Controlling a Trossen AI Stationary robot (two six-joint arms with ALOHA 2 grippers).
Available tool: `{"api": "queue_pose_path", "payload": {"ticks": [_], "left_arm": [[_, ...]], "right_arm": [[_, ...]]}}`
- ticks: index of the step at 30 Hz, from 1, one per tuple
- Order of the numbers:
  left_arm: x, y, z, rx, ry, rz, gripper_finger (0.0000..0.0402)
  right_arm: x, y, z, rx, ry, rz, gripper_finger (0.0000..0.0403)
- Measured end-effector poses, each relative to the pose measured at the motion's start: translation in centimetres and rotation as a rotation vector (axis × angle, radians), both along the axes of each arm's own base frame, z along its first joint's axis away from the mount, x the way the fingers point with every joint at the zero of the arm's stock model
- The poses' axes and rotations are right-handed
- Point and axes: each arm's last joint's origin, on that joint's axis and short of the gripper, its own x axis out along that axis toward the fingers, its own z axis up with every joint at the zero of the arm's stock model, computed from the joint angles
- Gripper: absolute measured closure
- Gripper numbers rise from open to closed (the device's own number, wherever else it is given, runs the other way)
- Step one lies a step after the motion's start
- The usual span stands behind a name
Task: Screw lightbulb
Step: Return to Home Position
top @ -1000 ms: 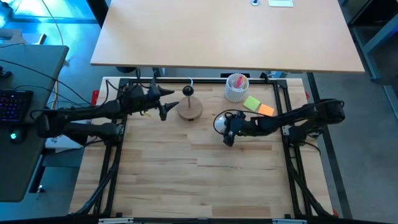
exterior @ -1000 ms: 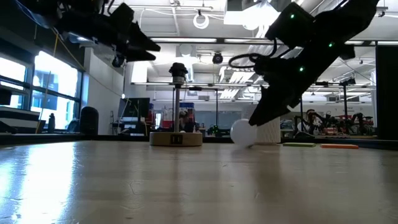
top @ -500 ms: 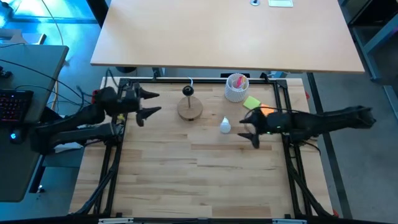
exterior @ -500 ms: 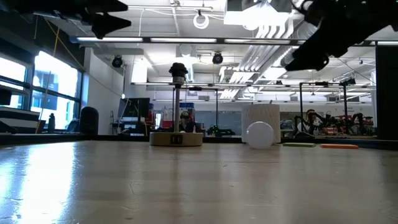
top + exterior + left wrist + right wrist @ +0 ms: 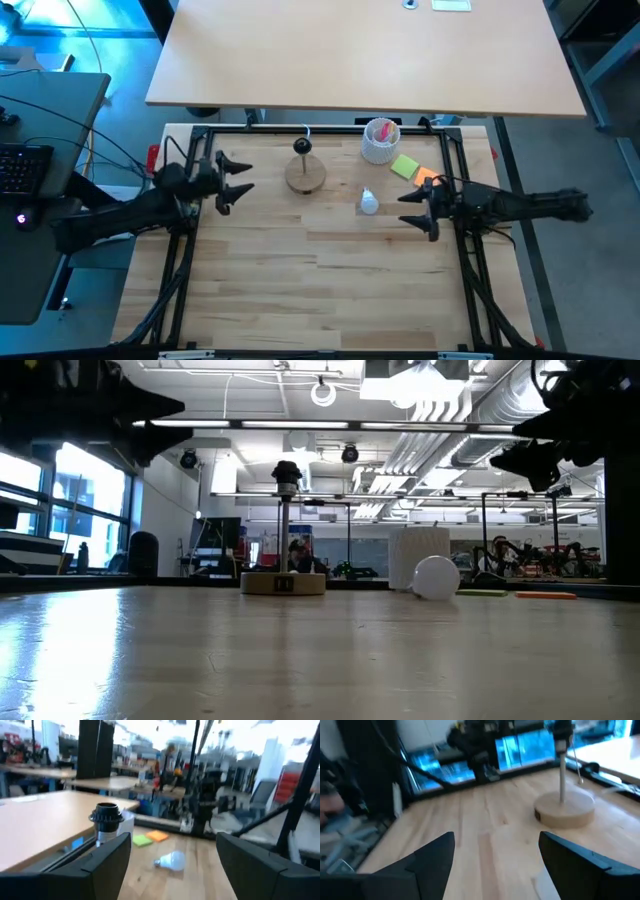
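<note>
Wooden table (image 5: 320,290) taken as the clock face, twelve at the far edge. Found the left gripper (image 5: 245,176) at ten o'clock, over the table's left margin, fingers spread apart, clasping nothing. Passed next to the round wooden disc stand (image 5: 305,178) near twelve, black socket (image 5: 302,147) up on its post. Spotted the lightbulb (image 5: 368,203) at about four o'clock from the stand, near it yet apart, lying on its side on the planks, screw base turned toward twelve, touched by neither gripper. Noted the white perforated cup (image 5: 380,142) at one o'clock by the far edge, with a green sticky note (image 5: 405,165) and an orange sticky note (image 5: 428,178) just beside it. Ended with the right gripper (image 5: 415,214) at three o'clock from the lightbulb, near but clear of it, raised above the table in the low view, fingers wide apart, empty.
</note>
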Motion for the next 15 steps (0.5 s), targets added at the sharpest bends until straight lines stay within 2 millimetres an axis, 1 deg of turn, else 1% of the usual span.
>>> {"api": "queue_pose_path", "payload": {"ticks": [3, 5, 8, 11, 15], "left_arm": [[0.0, -0.3, -1.7, -0.006, -0.088, -0.025, 0.0113], [0.0, -0.4, -2.6, -0.021, -0.108, -0.014, 0.0112], [0.2, -0.8, -3.0, -0.049, -0.058, 0.031, 0.0113], [0.5, -1.4, -3.3, -0.051, -0.035, 0.019, 0.0112], [0.6, -2.1, -3.1, -0.021, -0.049, 0.008, 0.0112]], "right_arm": [[-0.5, 0.1, -0.3, 0.019, -0.082, 0.025, 0.0117], [-0.7, 0.1, -0.7, 0.040, -0.118, 0.028, 0.0117], [-0.8, 0.1, -1.3, 0.071, -0.147, 0.027, 0.0117], [-0.6, 0.1, -2.2, 0.072, -0.166, 0.031, 0.0117], [-0.6, 0.2, -1.9, 0.036, -0.195, 0.044, 0.0117]]}}
